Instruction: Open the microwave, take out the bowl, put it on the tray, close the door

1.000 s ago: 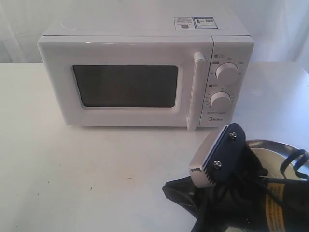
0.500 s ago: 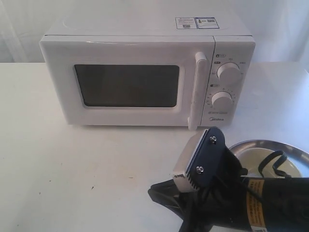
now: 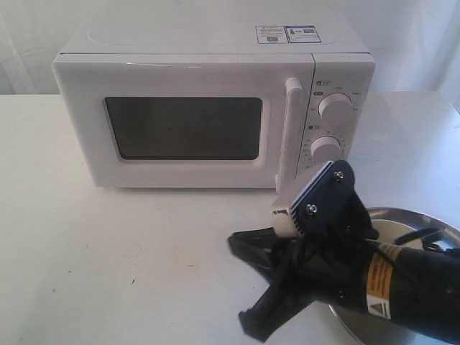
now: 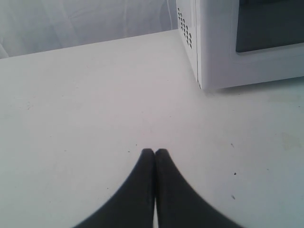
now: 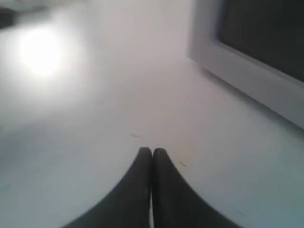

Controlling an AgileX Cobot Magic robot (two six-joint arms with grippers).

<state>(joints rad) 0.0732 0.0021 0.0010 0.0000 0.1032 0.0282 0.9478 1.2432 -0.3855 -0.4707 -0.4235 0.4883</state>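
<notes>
The white microwave (image 3: 208, 108) stands at the back of the table, and its door (image 3: 180, 126) with the dark window and bar handle (image 3: 291, 129) is closed. At the front right lies the silver tray (image 3: 424, 219), mostly covered by my right arm (image 3: 388, 284). A cream-white shape (image 3: 390, 231) shows inside the tray; it looks like the bowl. My right gripper (image 5: 152, 151) is shut and empty, low over the table in front of the door. Beside the microwave's vented side, my left gripper (image 4: 155, 152) hovers shut and empty. It does not show in the exterior view.
The white table (image 3: 108, 259) stretches bare in front of and left of the microwave. A white curtain (image 3: 29, 43) hangs behind. Two round dials (image 3: 334, 108) sit on the microwave's right panel.
My right arm swung left, then rose and came closer to the microwave's handle and lower dial. The door stays closed. The tray has not moved.
</notes>
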